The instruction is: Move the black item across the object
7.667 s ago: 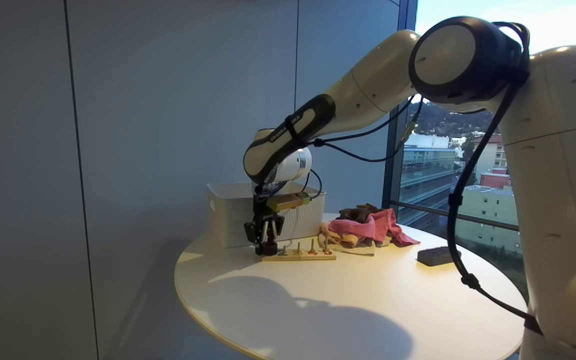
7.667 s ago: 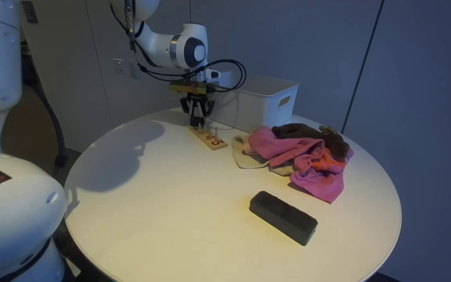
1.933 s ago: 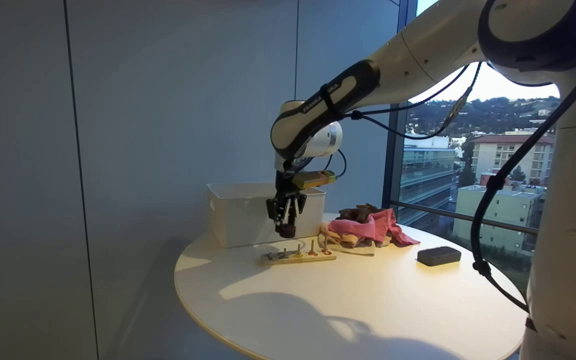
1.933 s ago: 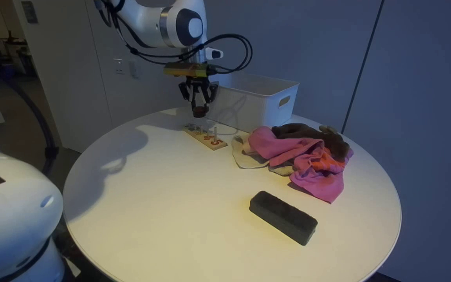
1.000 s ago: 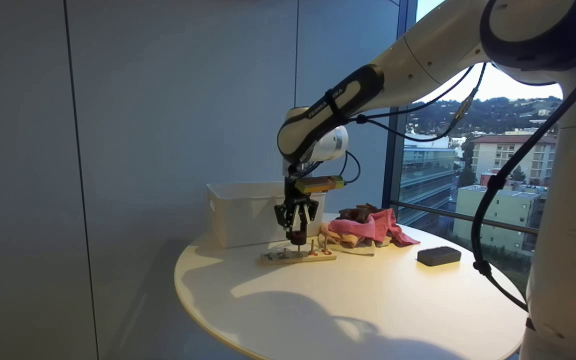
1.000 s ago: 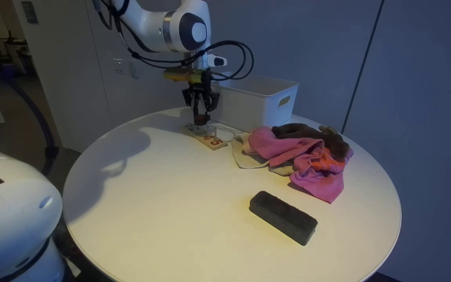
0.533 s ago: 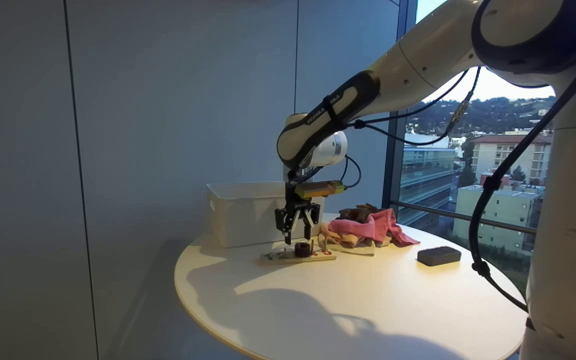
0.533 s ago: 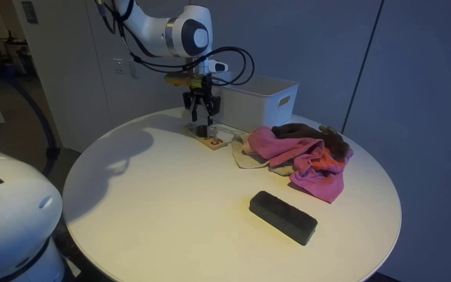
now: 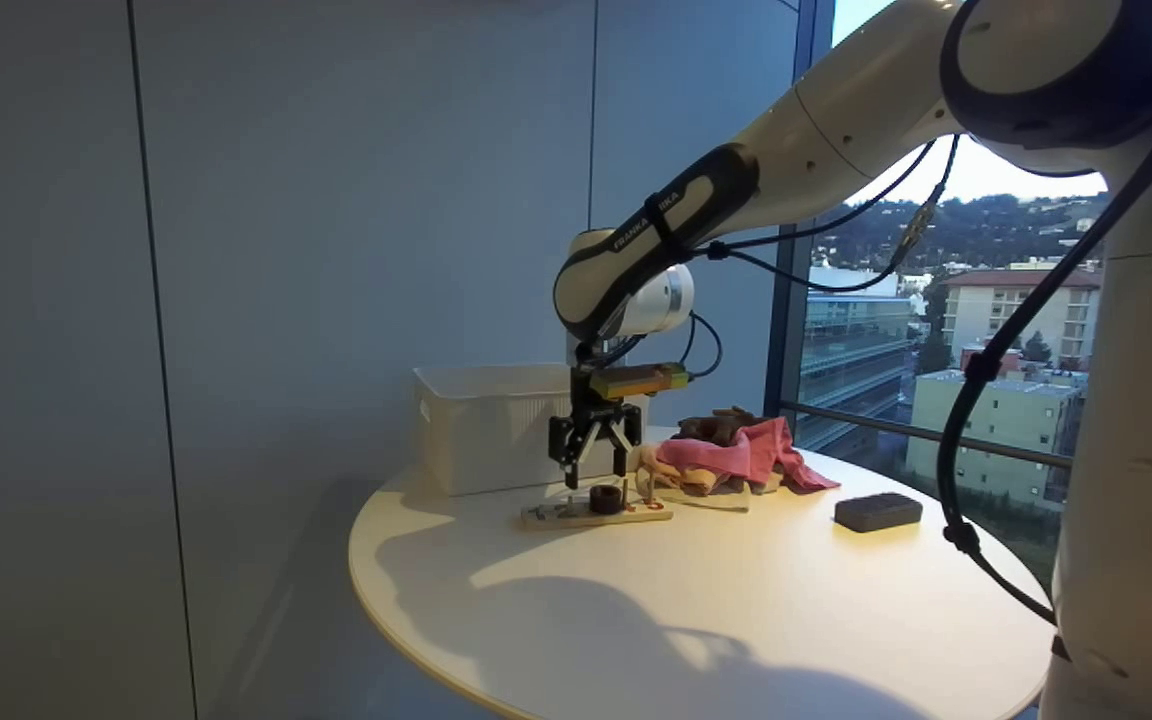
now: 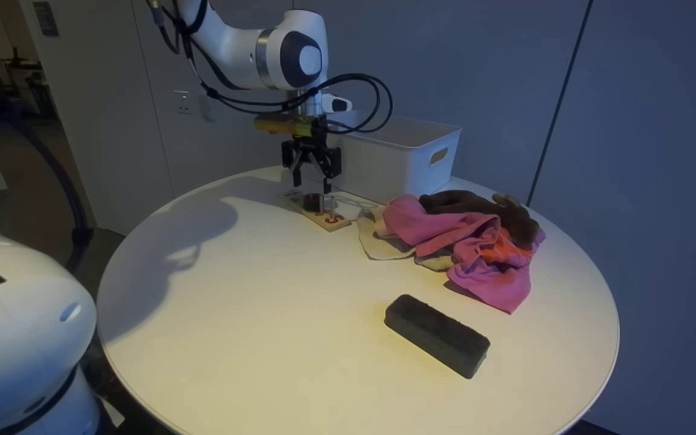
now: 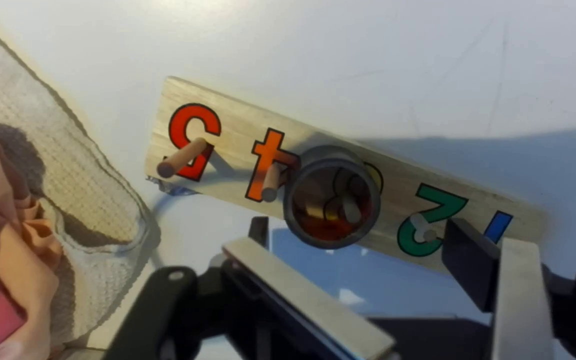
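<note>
The black item [image 11: 330, 244] is a dark ring, sitting around the peg at the yellow number of the tan strip, in the wrist view. In both exterior views this black item [image 9: 606, 499] [image 10: 312, 203] rests low on the strip [image 9: 551, 519] [image 10: 331, 225], near its middle. Printed numbers and upright pegs line the wooden strip [image 11: 228, 117]. Just above the ring hangs my gripper [image 9: 596, 472] [image 10: 312, 183], pointing down and open. Its fingers [image 11: 470, 265] stand wide apart with nothing between them, clear of the ring.
A white box [image 9: 476, 440] [image 10: 384, 166] stands behind the strip. Beside the strip's far end lies a pink-red cloth heap [image 9: 736, 458] [image 10: 438, 229], its pale edge [image 11: 103, 200] close by. A flat black block [image 9: 878, 512] [image 10: 438, 336] lies further off on the round table [image 10: 251, 338].
A second ago the gripper was shut on the ring above the strip. The ring has dropped onto the middle peg and the jaws have parted. Earlier the ring was at the strip's other end.
</note>
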You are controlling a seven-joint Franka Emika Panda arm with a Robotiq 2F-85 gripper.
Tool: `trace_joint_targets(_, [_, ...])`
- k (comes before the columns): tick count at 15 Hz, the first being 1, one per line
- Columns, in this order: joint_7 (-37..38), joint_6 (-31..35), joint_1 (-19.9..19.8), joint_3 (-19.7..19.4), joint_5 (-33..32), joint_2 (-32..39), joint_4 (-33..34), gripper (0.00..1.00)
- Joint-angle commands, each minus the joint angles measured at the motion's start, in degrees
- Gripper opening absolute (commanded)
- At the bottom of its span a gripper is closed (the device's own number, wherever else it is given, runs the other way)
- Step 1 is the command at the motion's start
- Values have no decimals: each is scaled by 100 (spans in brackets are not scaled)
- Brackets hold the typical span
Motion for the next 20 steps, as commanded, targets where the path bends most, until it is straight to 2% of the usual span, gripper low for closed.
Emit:
trace_joint_targets(1, [-112, -4, -2, 2, -192, 35, 39, 100])
trace_joint_targets(3, [-508, -160, -25, -9, -257, 50, 70, 100])
trace_joint_targets(5, [-1233, -237, -72, -31, -150, 41, 67, 100])
trace_joint_targets(9, [-2542, -89, -149, -98, -330, -3, -24, 100])
trace_joint_targets(13, [-3540, -31, -205, -97, -243, 115, -6, 100])
trace_joint_targets(20, [-4368, 60, -177, 38, -18, 361, 16, 100])
